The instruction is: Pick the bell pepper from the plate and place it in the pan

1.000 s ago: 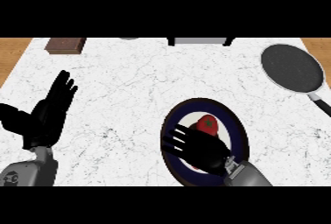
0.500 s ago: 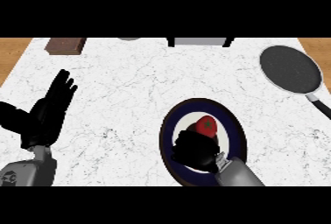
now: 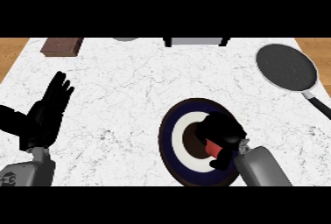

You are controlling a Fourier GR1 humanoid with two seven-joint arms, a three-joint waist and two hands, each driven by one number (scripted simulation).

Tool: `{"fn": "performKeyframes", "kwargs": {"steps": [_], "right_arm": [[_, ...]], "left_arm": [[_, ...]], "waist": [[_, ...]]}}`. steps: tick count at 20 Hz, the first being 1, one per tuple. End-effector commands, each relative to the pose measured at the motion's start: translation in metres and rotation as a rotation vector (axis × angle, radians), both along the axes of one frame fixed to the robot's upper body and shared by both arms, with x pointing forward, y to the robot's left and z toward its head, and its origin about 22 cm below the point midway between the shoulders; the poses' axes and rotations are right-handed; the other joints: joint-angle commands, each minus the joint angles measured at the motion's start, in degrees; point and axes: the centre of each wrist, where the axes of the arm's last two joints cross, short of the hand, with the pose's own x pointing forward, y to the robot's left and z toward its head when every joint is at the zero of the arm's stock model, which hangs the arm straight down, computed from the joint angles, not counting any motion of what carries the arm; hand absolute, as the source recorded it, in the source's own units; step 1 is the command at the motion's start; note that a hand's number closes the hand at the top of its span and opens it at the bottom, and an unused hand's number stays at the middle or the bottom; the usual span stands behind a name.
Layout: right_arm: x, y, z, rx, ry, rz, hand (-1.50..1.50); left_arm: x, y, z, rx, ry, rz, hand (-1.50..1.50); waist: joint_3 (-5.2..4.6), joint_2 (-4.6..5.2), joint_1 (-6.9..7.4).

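Head view: my right hand (image 3: 220,133) fingers curl round the bell pepper (image 3: 212,148) on the plate (image 3: 171,135); my left hand (image 3: 45,111) rests open; the lift and the carry to the pan (image 3: 286,66) are not yet done.

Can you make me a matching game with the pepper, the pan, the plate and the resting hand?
Things:
1. bell pepper
2. pan
3. plate
4. left hand

Descriptions:
A. dark blue rim, white ring
B. open, fingers up, at the left edge
C. red, under the right hand
D. grey, at the counter's far right

Pairs: 1-C, 2-D, 3-A, 4-B
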Motion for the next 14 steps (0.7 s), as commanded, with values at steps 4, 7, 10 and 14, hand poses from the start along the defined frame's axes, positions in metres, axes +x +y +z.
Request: {"fn": "performKeyframes", "kwargs": {"steps": [4,7,10,14], "right_arm": [[0.022,-0.059,0.030,0.041,-0.005,-0.509,1.50],[0.026,-0.081,0.085,0.108,-0.277,-0.520,1.50],[0.014,-0.086,0.109,0.157,-0.433,-0.526,1.50],[0.003,-0.086,0.155,0.217,-0.560,-0.543,1.50]], "left_arm": [[0.008,0.003,0.013,-0.011,-0.015,-0.002,0.00],[-0.002,-0.006,-0.004,-0.007,0.030,-0.001,0.00],[0.001,-0.003,0.004,-0.007,0.007,0.004,0.00],[0.000,-0.004,-0.010,-0.022,0.001,-0.026,0.00]], "waist": [[0.33,0.37,0.24],[0.33,0.14,0.15],[0.35,0.11,0.04],[0.31,0.27,0.36]]}}
